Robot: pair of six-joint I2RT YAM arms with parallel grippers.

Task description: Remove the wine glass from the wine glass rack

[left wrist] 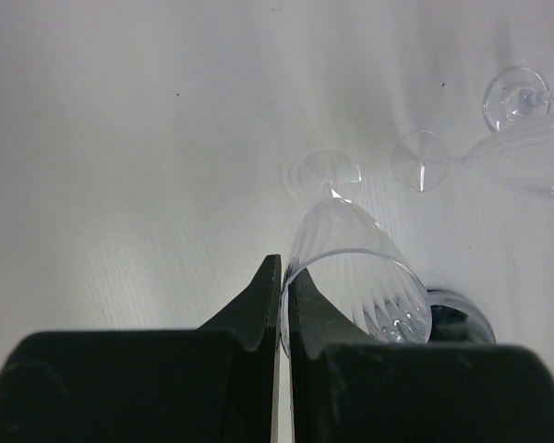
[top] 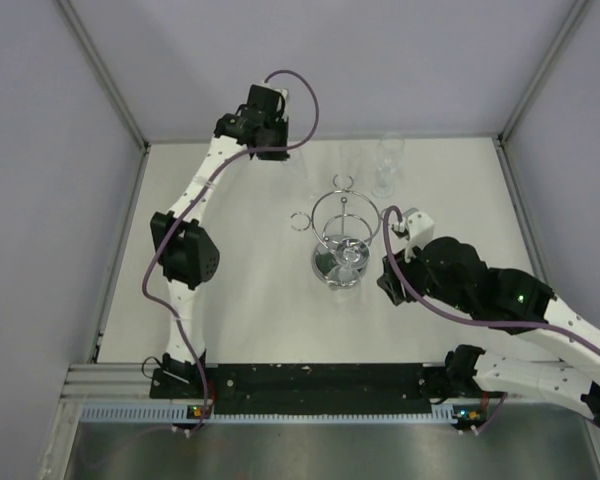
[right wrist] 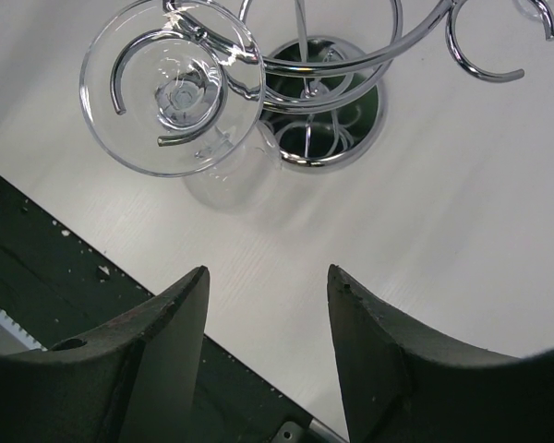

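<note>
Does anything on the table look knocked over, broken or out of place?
Nothing stands out. One glass hangs foot-up from a loop of the rack, as it should. The other glasses sit on the table apart from it. No breakage or spill shows.

1. Top external: fixed high above and behind the arm bases, looking steeply down and forward. This is the widest view, taking in the whole table (top: 240, 320) with the wine glass rack (top: 327, 266) near its middle.
2. Left wrist: looks down past the left gripper (left wrist: 280, 268) at the table's far part, with clear glasses (left wrist: 355, 268) close in frame.
3. Right wrist: close to the rack on its right side, looking down past the right gripper (right wrist: 268, 277). The wine glass (right wrist: 171, 92) hanging there sits upper left.
4. Shared: the top and right wrist views both show the rack. The top and left wrist views both show the far glasses.
</note>
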